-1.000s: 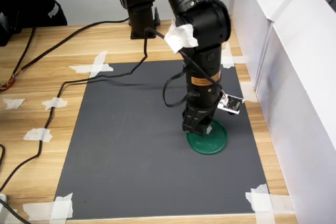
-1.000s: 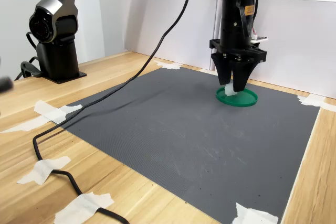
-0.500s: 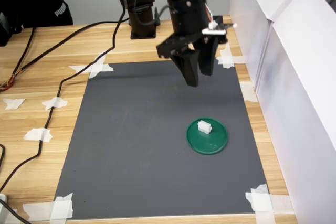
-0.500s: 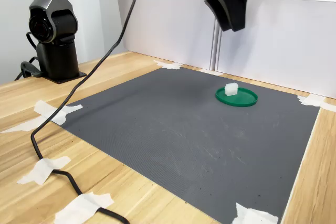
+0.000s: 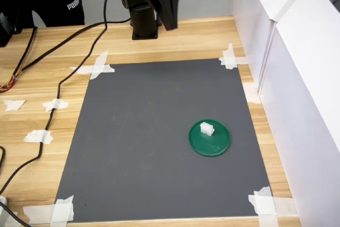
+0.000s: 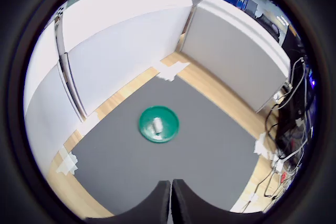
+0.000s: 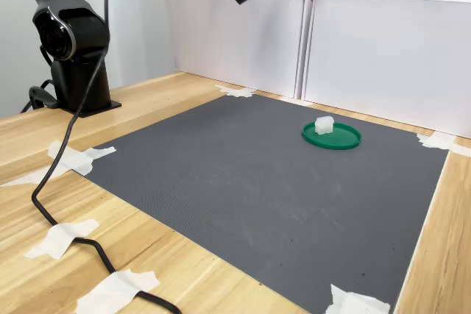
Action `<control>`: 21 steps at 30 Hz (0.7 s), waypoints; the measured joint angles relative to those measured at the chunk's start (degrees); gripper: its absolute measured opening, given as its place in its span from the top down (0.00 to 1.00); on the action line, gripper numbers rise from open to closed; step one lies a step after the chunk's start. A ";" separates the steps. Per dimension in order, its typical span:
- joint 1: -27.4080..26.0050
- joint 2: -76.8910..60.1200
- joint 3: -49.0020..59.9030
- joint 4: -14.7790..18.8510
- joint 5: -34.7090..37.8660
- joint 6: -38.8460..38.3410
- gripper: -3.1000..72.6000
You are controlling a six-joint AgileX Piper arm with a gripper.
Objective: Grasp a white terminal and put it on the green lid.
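Since the earlier frames, the tool (image 5: 169,9) has risen clear of the lid (image 5: 210,138) and is now hanging high over the far edge of the table (image 5: 202,38), near the arm base (image 5: 143,22). Its fingers (image 6: 170,203) are lying pressed together, holding nothing. The terminal (image 5: 206,128) is sitting on the lid, slightly off centre, apart from the tool. The lid is resting on a dark grey mat (image 5: 143,147) toward the first exterior view's right. White tape (image 5: 95,66) is fixing the mat corners to the wooden table. White panels (image 5: 297,78) are enclosing the table on the first exterior view's right. A black cable (image 5: 58,86) is trailing across the wood beside the mat.
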 joint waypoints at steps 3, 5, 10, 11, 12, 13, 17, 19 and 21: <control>-3.18 -6.60 2.55 1.24 -2.04 0.03 0.98; -5.02 -10.84 4.79 2.58 -3.81 2.14 0.98; -8.43 -21.50 11.93 2.59 -6.75 10.87 0.98; -8.85 -23.82 13.30 2.33 -6.83 12.36 0.98; -9.17 -26.10 14.57 2.11 -6.77 13.39 0.98; -9.43 -28.26 15.71 2.04 -6.77 13.91 0.98; -9.68 -35.12 19.00 2.28 -6.38 14.85 0.98; -9.80 -37.90 20.54 2.50 -6.37 14.97 0.98; -9.80 -40.35 22.24 2.54 -6.32 14.98 0.98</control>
